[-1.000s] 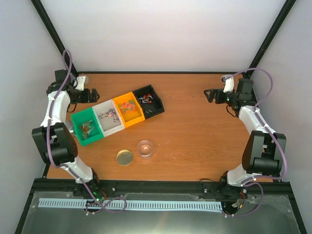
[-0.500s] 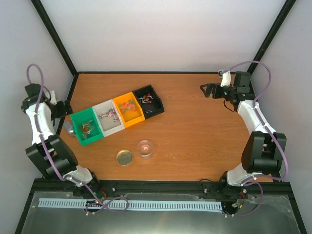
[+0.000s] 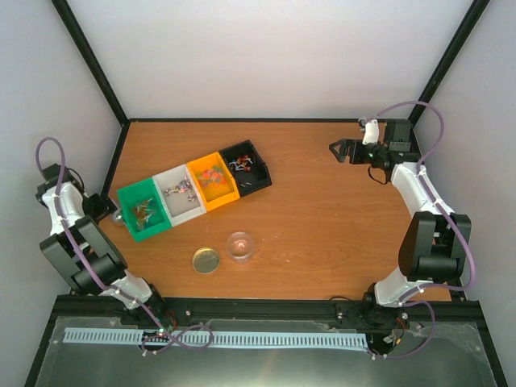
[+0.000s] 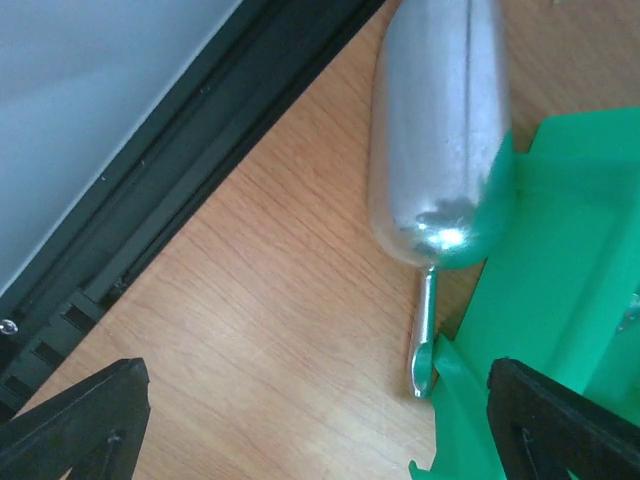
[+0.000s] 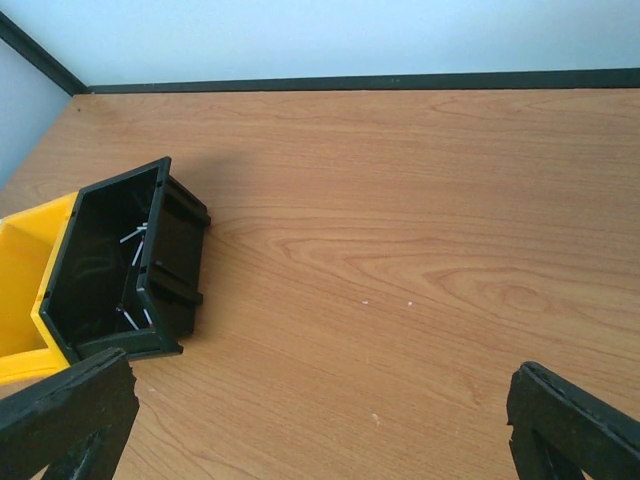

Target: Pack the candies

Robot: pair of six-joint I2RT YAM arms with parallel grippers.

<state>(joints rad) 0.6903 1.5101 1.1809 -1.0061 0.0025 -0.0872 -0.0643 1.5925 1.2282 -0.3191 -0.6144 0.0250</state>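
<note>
Hovering by the scoop just left of the green bin, the left gripper gapes empty (so does the right gripper, far right of it).

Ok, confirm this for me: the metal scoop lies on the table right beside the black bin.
Not right. The metal scoop lies on the table right beside the green bin, not the black one; the left wrist view shows it.

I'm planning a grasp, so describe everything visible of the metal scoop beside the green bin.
The metal scoop is shiny and silvery: a long rounded bowl with a thin handle ending in a small flattened tip. It lies on the wooden table beside the green bin, whose colour it reflects; whether they touch is unclear. Nothing grips it.
</note>
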